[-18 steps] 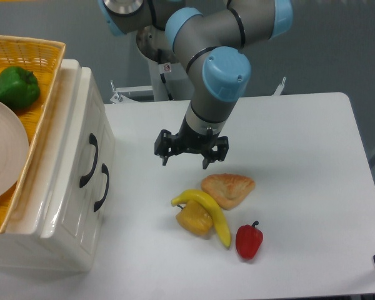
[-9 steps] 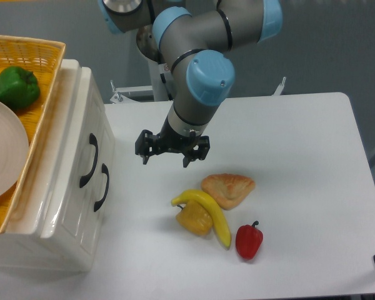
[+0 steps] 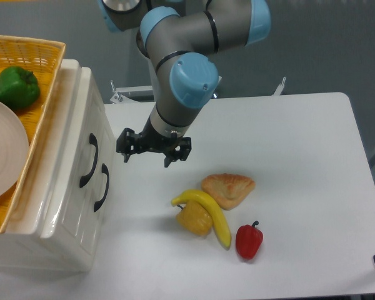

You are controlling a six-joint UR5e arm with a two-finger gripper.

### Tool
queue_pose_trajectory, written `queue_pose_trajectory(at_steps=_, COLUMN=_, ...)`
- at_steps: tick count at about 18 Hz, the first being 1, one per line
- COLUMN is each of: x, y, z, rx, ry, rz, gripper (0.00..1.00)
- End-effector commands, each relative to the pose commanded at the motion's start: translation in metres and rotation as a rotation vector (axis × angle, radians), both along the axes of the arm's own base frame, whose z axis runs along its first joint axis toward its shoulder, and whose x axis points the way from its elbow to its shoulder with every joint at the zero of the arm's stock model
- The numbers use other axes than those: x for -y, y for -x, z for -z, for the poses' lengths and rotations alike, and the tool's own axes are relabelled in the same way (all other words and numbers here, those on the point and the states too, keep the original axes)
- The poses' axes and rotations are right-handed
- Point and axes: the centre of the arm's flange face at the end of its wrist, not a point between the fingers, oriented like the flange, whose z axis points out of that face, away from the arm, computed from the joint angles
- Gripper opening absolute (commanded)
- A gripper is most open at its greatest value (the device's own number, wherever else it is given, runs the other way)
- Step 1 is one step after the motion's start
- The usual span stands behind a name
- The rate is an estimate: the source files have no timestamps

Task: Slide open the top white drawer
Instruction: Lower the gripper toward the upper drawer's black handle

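The top white drawer (image 3: 77,147) is the upper of two in the cream cabinet at the left, shut, with its curved black handle (image 3: 90,160) facing right. The lower drawer's handle (image 3: 102,187) sits just below it. My gripper (image 3: 145,160) hangs above the table a short way right of the top handle, apart from it. Its fingers point down and stand open with nothing between them.
A yellow woven basket (image 3: 40,56) on the cabinet holds a green pepper (image 3: 14,87) and a white plate (image 3: 3,156). On the table lie a banana (image 3: 207,209), a yellow pepper (image 3: 194,219), a pastry (image 3: 228,188) and a red pepper (image 3: 249,240).
The gripper has moved left across the table toward the cabinet, staying open. The drawers and the food have not moved.
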Motion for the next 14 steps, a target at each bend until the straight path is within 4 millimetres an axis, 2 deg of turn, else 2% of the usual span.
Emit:
queue_pose_trajectory(at_steps=8, x=-0.0044, y=-0.0089, z=-0.0013, rx=0.014, ry=-0.01, rz=0.011, gripper=1.0)
queue_pose_trajectory(at_steps=14, x=-0.0057, y=-0.0089, z=0.0016, rx=0.039, ry=0.011, rz=-0.054, gripper=1.0)
